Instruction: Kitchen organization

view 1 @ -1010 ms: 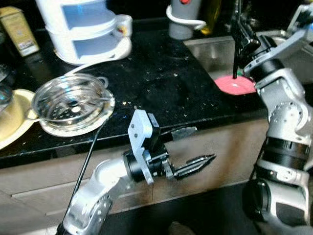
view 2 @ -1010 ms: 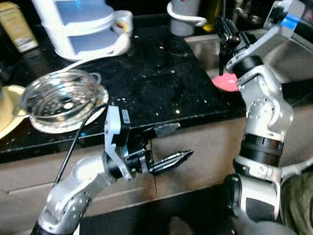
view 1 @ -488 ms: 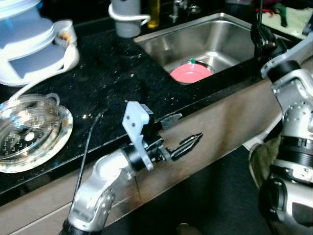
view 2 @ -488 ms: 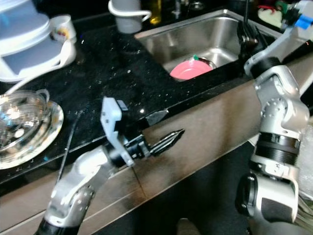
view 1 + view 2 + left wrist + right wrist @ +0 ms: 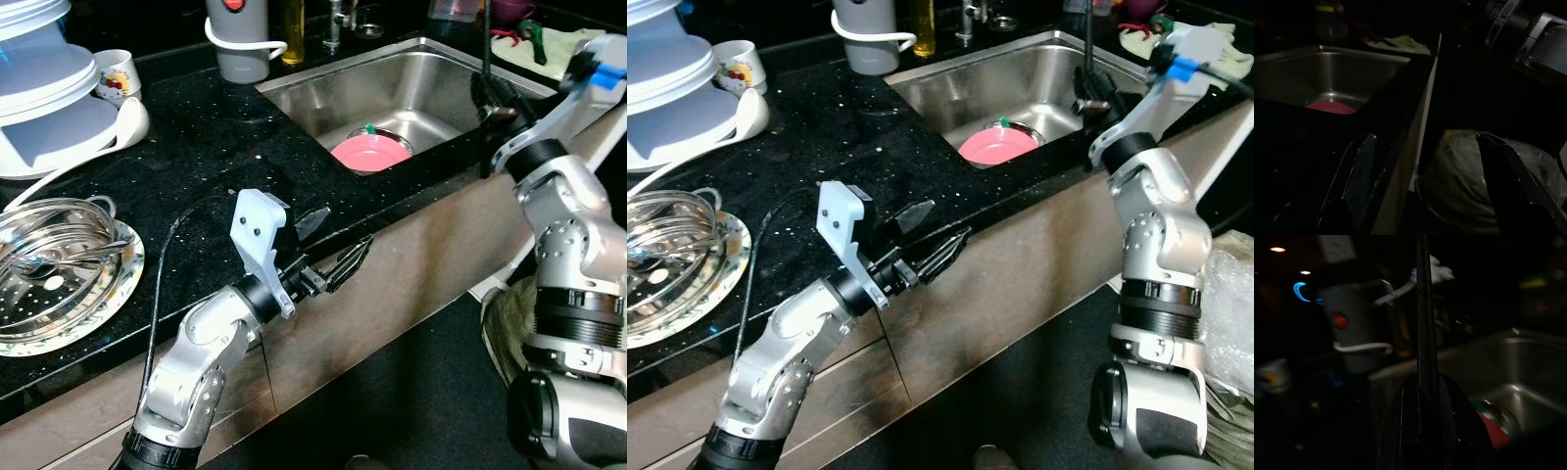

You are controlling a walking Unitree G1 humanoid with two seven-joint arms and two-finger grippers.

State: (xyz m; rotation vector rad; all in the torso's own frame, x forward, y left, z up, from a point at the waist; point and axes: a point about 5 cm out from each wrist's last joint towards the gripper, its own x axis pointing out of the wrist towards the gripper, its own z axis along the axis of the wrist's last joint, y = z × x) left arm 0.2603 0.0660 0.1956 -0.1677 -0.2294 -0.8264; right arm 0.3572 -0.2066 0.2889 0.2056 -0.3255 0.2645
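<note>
My right gripper hangs over the right rim of the steel sink, shut on a thin black rod that stands upright; in the right wrist view the fingers clamp that rod. A pink plate lies in the sink bottom. My left gripper is open and holds nothing, at the front edge of the black counter. Its two fingers point along the counter edge toward the sink.
A steel strainer bowl on a plate sits at the counter's left. Behind it stand a white stacked appliance, a small cup and a grey jug. A plastic bag lies on the floor at right.
The camera has swung right, bringing the sink into fuller view. My left gripper has shifted a little at the counter edge, still open. The right gripper keeps its hold on the rod.
</note>
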